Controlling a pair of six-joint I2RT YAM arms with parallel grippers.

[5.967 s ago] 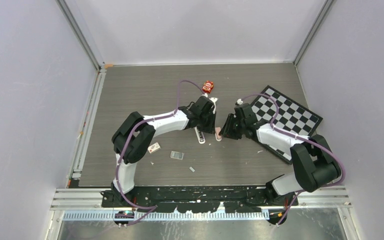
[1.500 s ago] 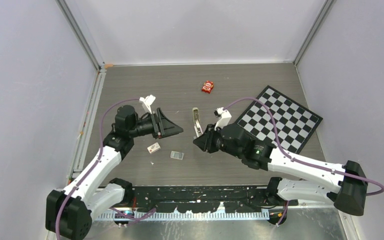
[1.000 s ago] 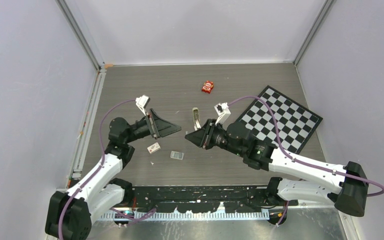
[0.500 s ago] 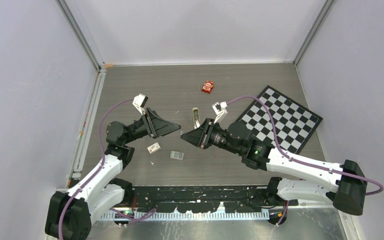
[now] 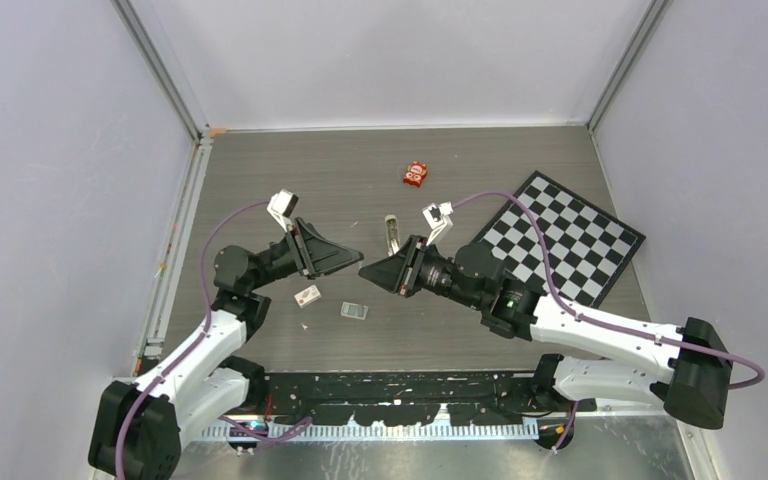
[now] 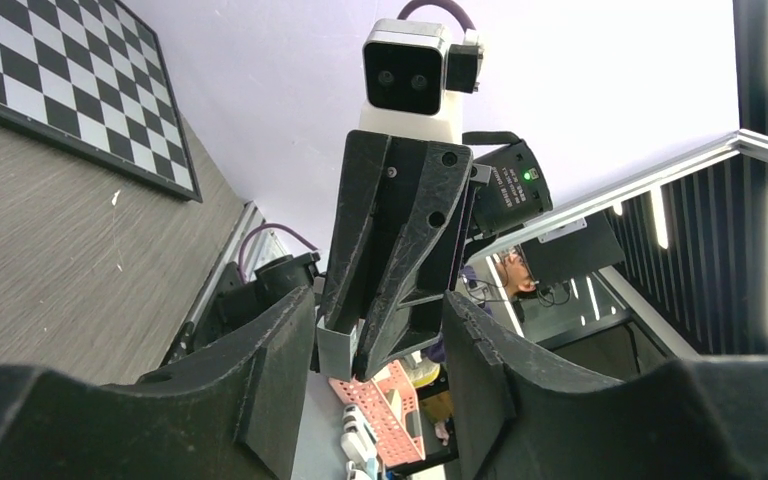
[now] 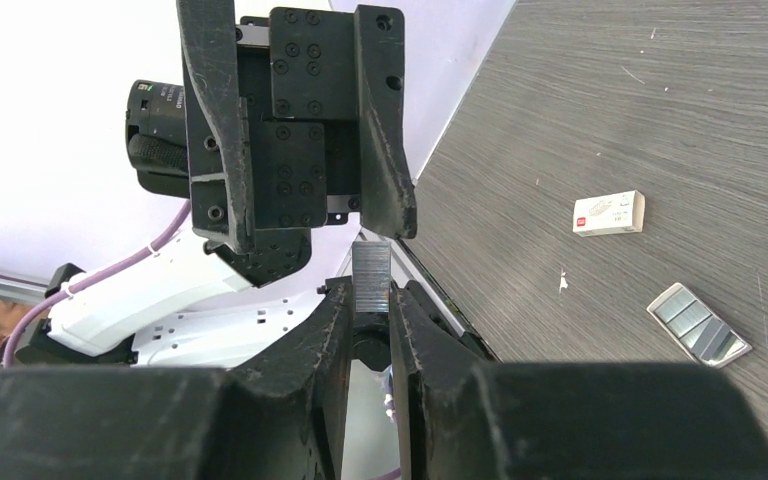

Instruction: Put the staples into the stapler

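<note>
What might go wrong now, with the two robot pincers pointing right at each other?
1. The right pincer grips the staples by one end only. If the open left pincer grabs them crookedly, the block could slip, drop or break apart.
2. The pincers are nearly tip to tip, so they might bump.
3. Nothing holds the stapler on the table, so it may slide during loading.
</note>
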